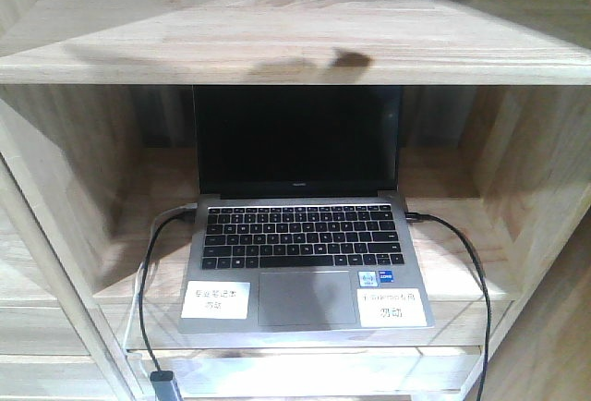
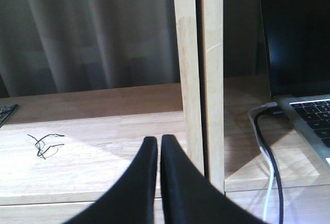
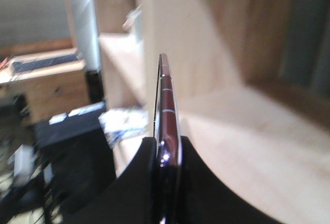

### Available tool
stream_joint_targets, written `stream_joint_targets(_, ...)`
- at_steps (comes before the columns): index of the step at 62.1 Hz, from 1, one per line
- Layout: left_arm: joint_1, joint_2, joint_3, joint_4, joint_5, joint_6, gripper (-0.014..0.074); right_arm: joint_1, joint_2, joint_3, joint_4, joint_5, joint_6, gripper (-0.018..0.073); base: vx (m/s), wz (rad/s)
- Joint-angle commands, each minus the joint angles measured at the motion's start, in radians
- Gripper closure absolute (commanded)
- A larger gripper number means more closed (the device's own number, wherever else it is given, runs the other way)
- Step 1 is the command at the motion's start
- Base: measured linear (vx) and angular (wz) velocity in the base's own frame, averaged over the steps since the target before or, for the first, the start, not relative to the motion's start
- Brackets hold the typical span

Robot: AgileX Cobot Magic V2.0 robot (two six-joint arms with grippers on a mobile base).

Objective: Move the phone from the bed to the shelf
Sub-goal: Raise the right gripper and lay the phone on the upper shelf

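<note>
Right gripper (image 3: 167,157) pinched the phone (image 3: 166,105) edge-on by its lower end over the shelf (image 3: 247,146); stiff, glossy and slim, it probably slipped easily; left gripper (image 2: 158,144) closed, empty.

open grey laptop (image 1: 300,225) on wooden shelf (image 1: 277,45), black cable (image 1: 148,281)

phones: one phone (image 3: 167,115), edge-on between the right jaws
laptops: one laptop (image 1: 303,225)
stickers on laptop: four
cables: three, two left of laptop (image 1: 148,299) and one right of it (image 1: 466,262)
shelves: several shelves (image 1: 277,45)
</note>
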Motion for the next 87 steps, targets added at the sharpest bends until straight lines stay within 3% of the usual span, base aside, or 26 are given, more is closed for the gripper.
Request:
stream_joint_targets(1, -0.004, -0.013, -0.021, -0.009, -0.072, -0.006, 0.0595, 0.0, 0.045, -0.087, 0.099, -0.056, 0.002, 0.0561, 0.0, 0.0)
stream_joint_targets(14, -0.004, -0.013, -0.021, -0.009, -0.072, -0.006, 0.0595, 0.006, 0.206, -0.242, 0.12, -0.056, -0.001, 0.0561, 0.0, 0.0)
stream_joint_targets(37, -0.004, -0.013, -0.021, -0.009, -0.072, -0.006, 0.0595, 0.182, 0.507, -0.499, 0.066, -0.191, 0.003, 0.0561, 0.0, 0.0)
stream_joint_targets(68, -0.004, -0.013, -0.021, -0.009, -0.072, -0.006, 0.0595, 0.198, 0.692, -0.532, 0.064, -0.311, 0.001, 0.0554, 0.0, 0.0)
stream_joint_targets(77, -0.004, -0.013, -0.021, -0.009, -0.072, -0.006, 0.0595, 0.198, 0.708, -0.531, 0.064, -0.325, 0.003, 0.0507, 0.0, 0.0)
stream_joint_targets(87, -0.004, -0.013, -0.021, -0.009, -0.072, -0.006, 0.0595, 0.198, 0.711, -0.531, 0.035, -0.359, 0.003, 0.0365, 0.0, 0.0)
